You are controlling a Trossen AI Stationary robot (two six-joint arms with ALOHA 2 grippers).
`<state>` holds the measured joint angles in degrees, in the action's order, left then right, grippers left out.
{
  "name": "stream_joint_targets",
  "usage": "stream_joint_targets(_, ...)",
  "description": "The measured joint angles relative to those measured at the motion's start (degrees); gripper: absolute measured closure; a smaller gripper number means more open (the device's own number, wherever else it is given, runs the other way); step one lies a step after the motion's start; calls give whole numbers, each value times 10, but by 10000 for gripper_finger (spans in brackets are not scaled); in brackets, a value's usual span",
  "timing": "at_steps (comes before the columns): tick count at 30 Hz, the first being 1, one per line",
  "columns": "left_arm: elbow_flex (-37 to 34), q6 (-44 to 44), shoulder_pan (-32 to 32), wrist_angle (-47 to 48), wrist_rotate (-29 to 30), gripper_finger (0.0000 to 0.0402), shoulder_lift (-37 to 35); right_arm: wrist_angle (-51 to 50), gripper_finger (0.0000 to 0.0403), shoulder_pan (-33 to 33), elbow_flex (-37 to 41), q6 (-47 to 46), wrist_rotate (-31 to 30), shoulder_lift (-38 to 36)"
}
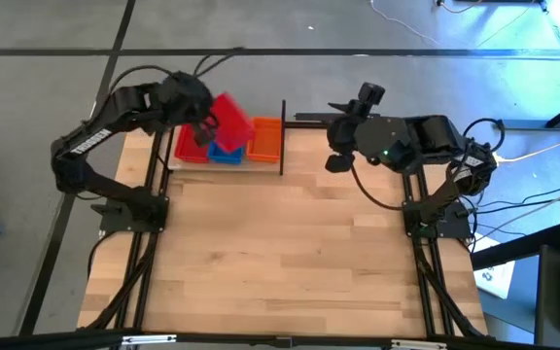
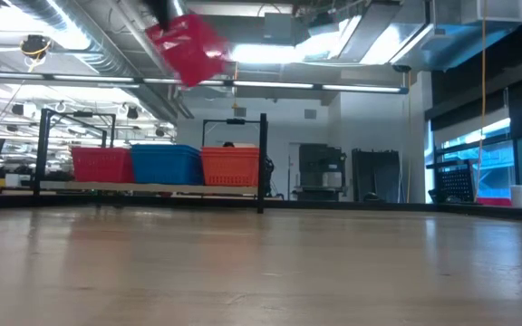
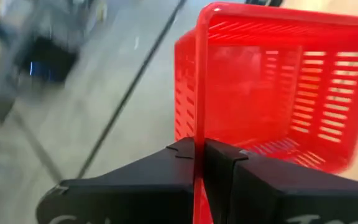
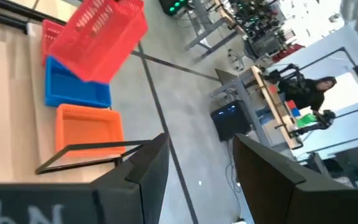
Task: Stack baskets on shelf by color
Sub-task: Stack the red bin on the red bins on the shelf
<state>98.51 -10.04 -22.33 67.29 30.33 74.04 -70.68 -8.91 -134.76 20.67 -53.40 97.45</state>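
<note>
Our left gripper (image 3: 199, 163) is clamped tight on the rim of a red basket (image 1: 229, 121), holding it tilted above the shelf (image 1: 282, 137) at the bench's far edge. Our right gripper (image 4: 197, 163) waits beside the shelf, fingers apart, seemingly empty.

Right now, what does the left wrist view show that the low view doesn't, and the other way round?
Only the left wrist view: the left hand shut on the red basket's rim. Only the low view: the shelf carrying a red stack, a blue stack and an orange stack side by side. Both show the held red basket, tilted in the air.
</note>
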Motion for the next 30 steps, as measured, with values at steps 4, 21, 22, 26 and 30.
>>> stream_joint_targets(4,-1,76,-43,66,-4,401,-3,-10,223,17,0,-9,12,0)
stream_joint_targets(21,-1,-148,-164,226,-110,401,16,-21,223,101,2,-4,201,0)
stream_joint_targets(22,-1,-157,-171,227,-110,401,21,-21,223,104,2,1,201,0)
stream_joint_targets(26,-1,-58,-199,223,-100,401,46,-21,223,112,2,8,201,0)
stream_joint_targets(30,-1,166,-204,218,-102,401,56,-21,223,116,2,7,201,0)
